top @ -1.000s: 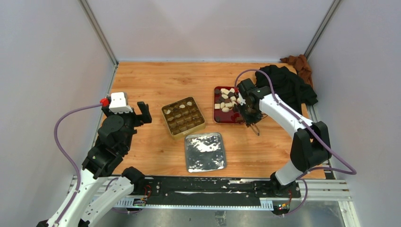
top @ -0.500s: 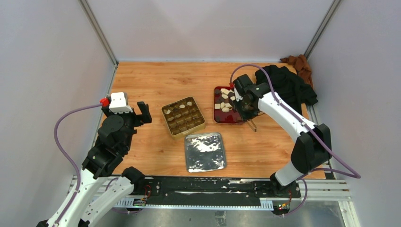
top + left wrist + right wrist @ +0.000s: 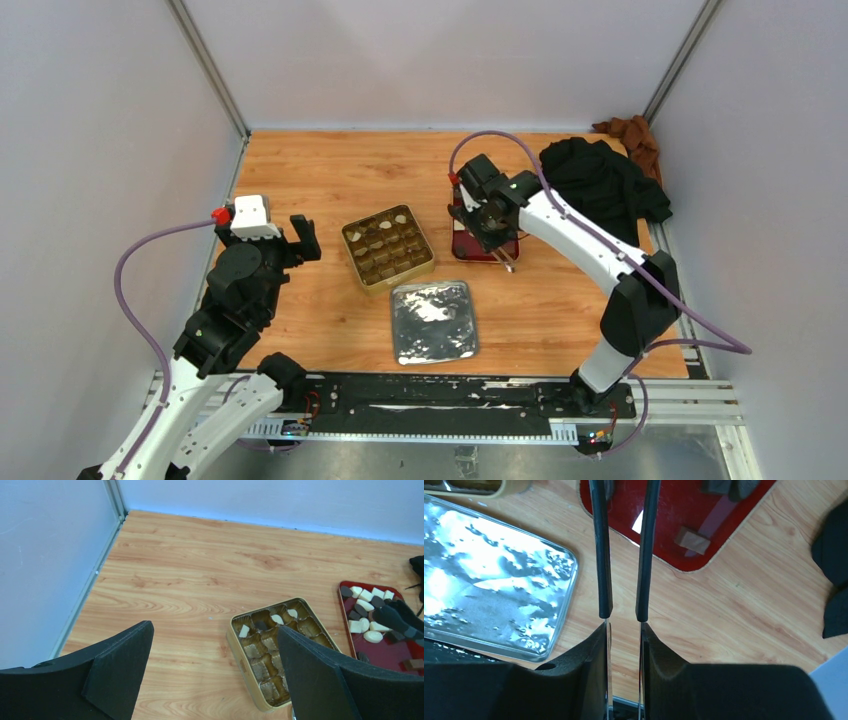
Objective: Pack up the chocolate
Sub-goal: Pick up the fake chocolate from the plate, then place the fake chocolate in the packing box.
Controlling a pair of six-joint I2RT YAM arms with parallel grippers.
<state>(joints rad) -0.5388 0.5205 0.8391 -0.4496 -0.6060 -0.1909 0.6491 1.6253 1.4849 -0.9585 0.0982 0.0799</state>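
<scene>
Right fingers [image 3: 589, 670] pinch tweezers [image 3: 600, 555] over red tray [image 3: 684, 505]; left fingers [image 3: 320, 675] spread; slack squeeze could drop chocolate [image 3: 374, 636] before the tin [image 3: 243, 666].

The tongs [image 3: 601, 555] in the right end effector [image 3: 623, 630] reached over the tray [image 3: 674, 510] holding the chocolate [image 3: 372, 636]. On the tabletop [image 3: 320, 170], the tin [image 3: 243, 669] lay to that end effector's left, the flat lid [image 3: 433, 320] left and nearer the bases, the cloth [image 3: 600, 185] to its right.
</scene>
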